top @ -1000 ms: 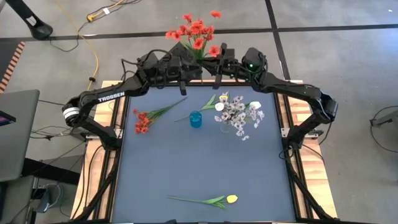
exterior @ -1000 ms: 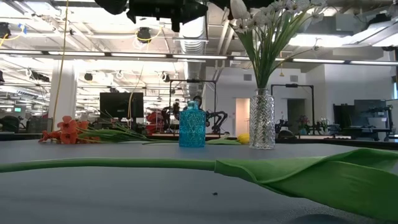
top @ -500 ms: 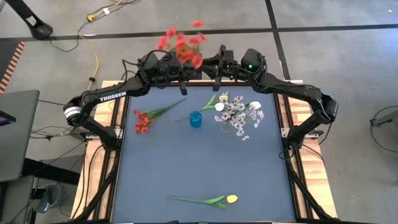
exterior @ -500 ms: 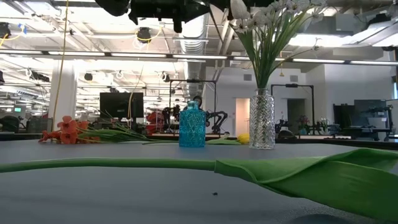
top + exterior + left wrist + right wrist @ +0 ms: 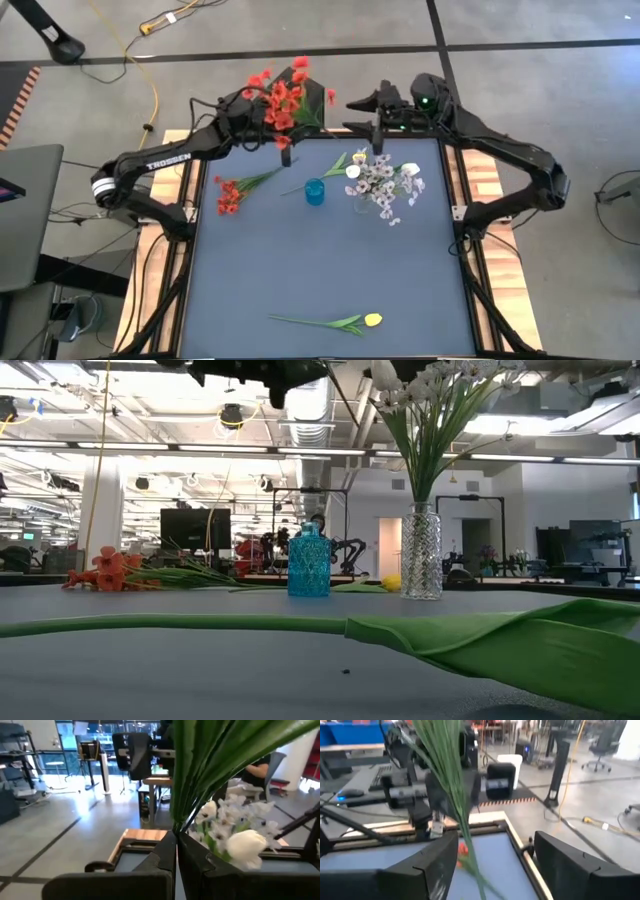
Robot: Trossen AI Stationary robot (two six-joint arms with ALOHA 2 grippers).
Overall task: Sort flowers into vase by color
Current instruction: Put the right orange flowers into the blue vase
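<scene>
Pinching thin green stems of red flowers (image 5: 277,97), left hand (image 5: 285,142) closed.

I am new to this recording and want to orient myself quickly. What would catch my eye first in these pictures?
First, the bunch of red flowers held up over the table's far edge by the left tool, shut on the green stems. Next, the clear vase full of white blossoms, standing beside the small blue vase on the far half of the table. The right tool hangs open nearby, and one yellow tulip lies alone near the front edge.
</scene>
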